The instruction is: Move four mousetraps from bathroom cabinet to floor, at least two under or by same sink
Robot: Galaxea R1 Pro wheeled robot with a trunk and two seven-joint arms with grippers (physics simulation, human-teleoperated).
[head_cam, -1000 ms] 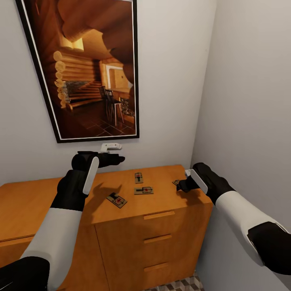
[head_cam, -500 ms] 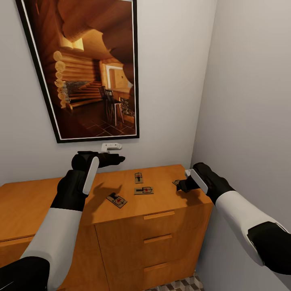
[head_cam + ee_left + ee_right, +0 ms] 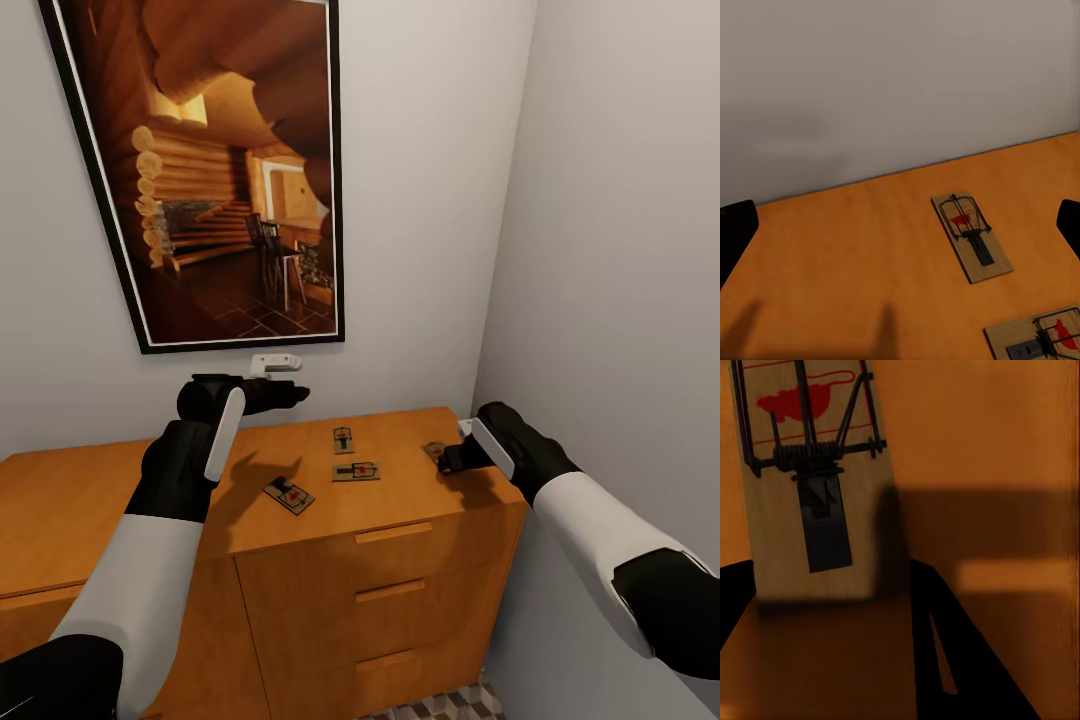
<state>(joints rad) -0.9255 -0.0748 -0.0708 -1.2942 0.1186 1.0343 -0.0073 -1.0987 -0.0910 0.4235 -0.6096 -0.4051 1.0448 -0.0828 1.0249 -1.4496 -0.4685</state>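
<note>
Nearby, framed picture [image 3: 215, 170] above cabinet [image 3: 300, 560], mousetraps [image 3: 356, 471]

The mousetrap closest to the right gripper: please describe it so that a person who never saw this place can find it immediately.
Find the wide orange-brown cabinet below the big framed picture. Four mousetraps lie on its flat top; this mousetrap lies nearest the right end, by the side wall. Unlike the other three grouped mid-top, it sits right at the right gripper.
</note>
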